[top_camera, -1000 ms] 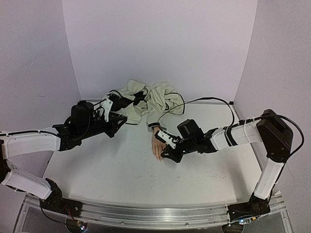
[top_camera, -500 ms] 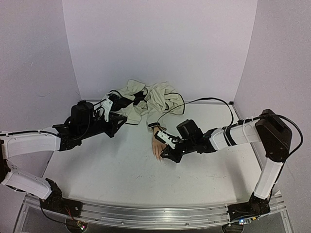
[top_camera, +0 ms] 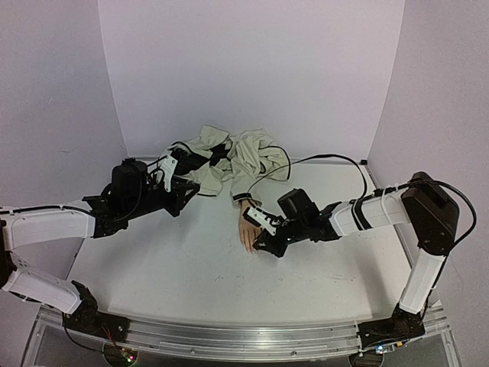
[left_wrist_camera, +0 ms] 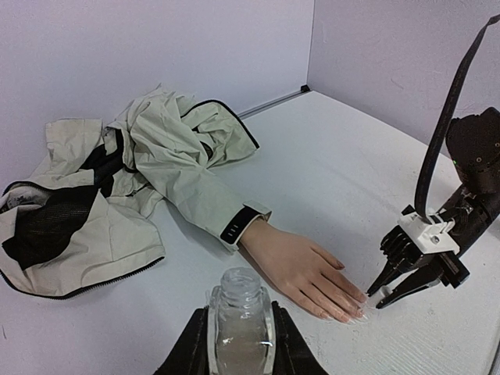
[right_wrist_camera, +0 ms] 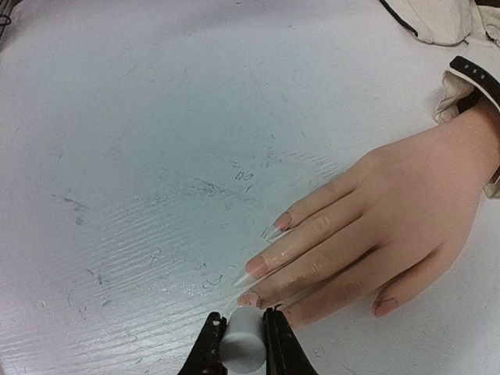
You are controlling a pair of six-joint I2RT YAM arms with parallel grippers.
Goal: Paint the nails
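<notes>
The pale mannequin hand [top_camera: 246, 227] lies palm down mid-table, its wrist in a cream, dark-cuffed sleeve [left_wrist_camera: 234, 223]. Its long clear nails [right_wrist_camera: 256, 268] point toward the near edge of the table. My right gripper [right_wrist_camera: 241, 316] is shut on a small white cylindrical brush cap [right_wrist_camera: 241, 344], which sits just at the tip of a finger nail [right_wrist_camera: 248, 298]. The brush itself is hidden under the cap. My left gripper [left_wrist_camera: 238, 312] hovers to the left of the hand, shut on a small clear open-necked bottle [left_wrist_camera: 238, 316]. The right gripper [left_wrist_camera: 377, 298] also shows at the fingertips in the left wrist view.
A crumpled cream jacket [top_camera: 225, 157] with black trim lies at the back of the table. A black cable [top_camera: 313, 158] loops over the table behind the right arm. Lilac walls close in the back and both sides.
</notes>
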